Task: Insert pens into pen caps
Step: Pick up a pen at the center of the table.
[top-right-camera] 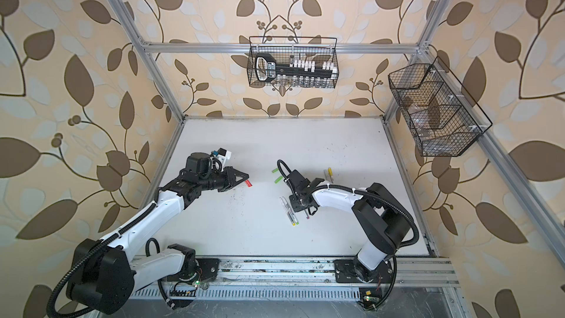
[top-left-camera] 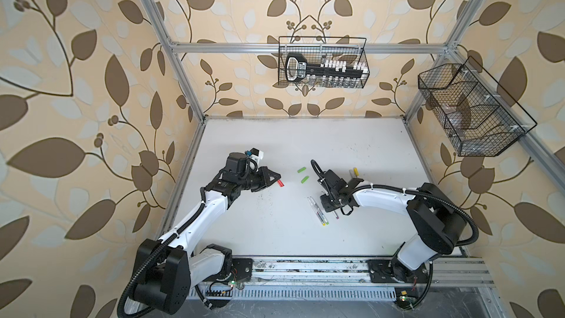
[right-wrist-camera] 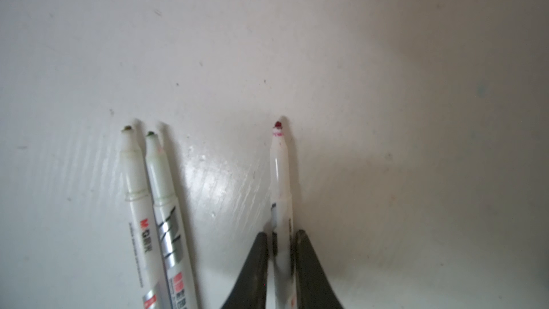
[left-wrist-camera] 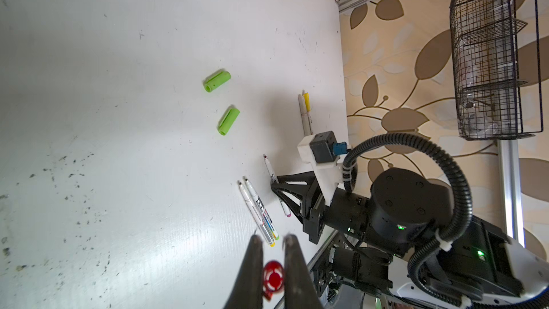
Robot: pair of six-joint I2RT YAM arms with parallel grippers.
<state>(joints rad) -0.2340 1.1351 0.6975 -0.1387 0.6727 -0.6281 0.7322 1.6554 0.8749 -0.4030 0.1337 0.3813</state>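
Pens (top-left-camera: 318, 212) lie at lower centre in both top views. The right gripper (right-wrist-camera: 282, 234) has its jaws close on both sides of the red-tipped pen (right-wrist-camera: 279, 173); I cannot tell if they press it. The left gripper (left-wrist-camera: 273, 240) clenches the red cap (left-wrist-camera: 272, 277). At upper centre, the wire basket (top-left-camera: 321, 38) holds a black tool (top-left-camera: 295, 67). The right basket (top-left-camera: 504, 91) has unclear contents.

My left arm (top-left-camera: 195, 218) and right arm (top-left-camera: 382, 198): white shells with black round joint housings, ribbed black conduit (left-wrist-camera: 410, 137) zip-tied on, grey camera (left-wrist-camera: 322, 147) on a white mount, dark tapered fingers (right-wrist-camera: 258, 263), black foot plates (top-left-camera: 377, 267) bolted onto the aluminium rail (top-left-camera: 308, 266).
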